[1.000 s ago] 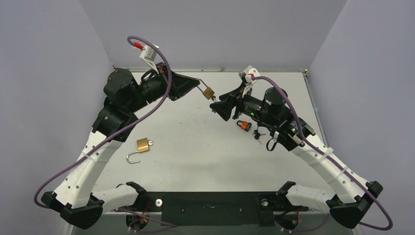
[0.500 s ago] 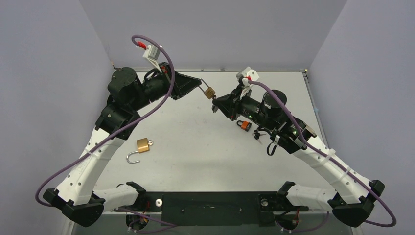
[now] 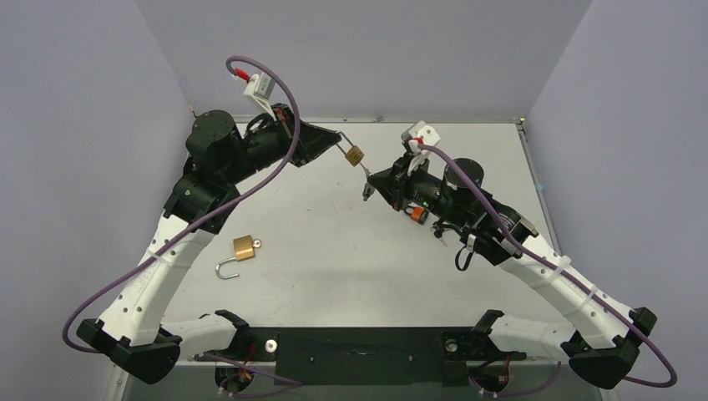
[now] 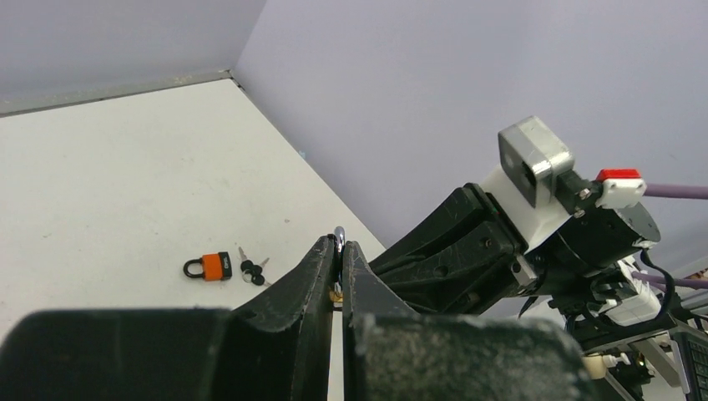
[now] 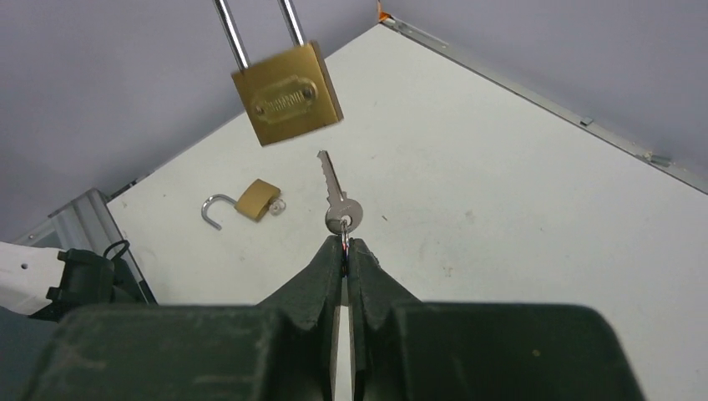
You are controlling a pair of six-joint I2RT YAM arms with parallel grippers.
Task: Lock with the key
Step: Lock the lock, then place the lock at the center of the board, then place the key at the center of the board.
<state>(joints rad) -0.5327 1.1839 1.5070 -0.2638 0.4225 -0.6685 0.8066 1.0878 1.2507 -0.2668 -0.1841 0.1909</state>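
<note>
Top view: the left end effector (image 3: pixel 336 143) is clamped on the shackle of the padlock (image 3: pixel 355 154). The brass body hangs in the air at 4 o'clock of the fingertips, probably so its underside is free for the other arm. The right end effector (image 3: pixel 368 184) is closed on the key's ring, at 5 o'clock of the padlock, near but apart. The key is too small here to judge alignment. On the tabletop (image 3: pixel 334 251) an open padlock (image 3: pixel 243 247) lies well apart at 8 o'clock, and an orange lock (image 3: pixel 417 215) sits half under the right arm. Left wrist view: the fingers (image 4: pixel 321 267) are pressed together with only the shackle tip poking out at 12 o'clock, and the padlock body is hidden behind them. This view shows the orange lock whole, with a key bunch (image 4: pixel 252 270) just beside it at 3 o'clock, which the top view mostly hides. Right wrist view: this is the clearest on alignment. The key is held by the ring through its bow and the blade points to 11 o'clock. Its tip is just below the padlock's bottom edge, not touching. The padlock hangs tilted with its label face to the camera and both shackle legs meeting the body. The keyhole is not visible. Insertion looks not yet done; the blade likely needs lining up with the underside.
</note>
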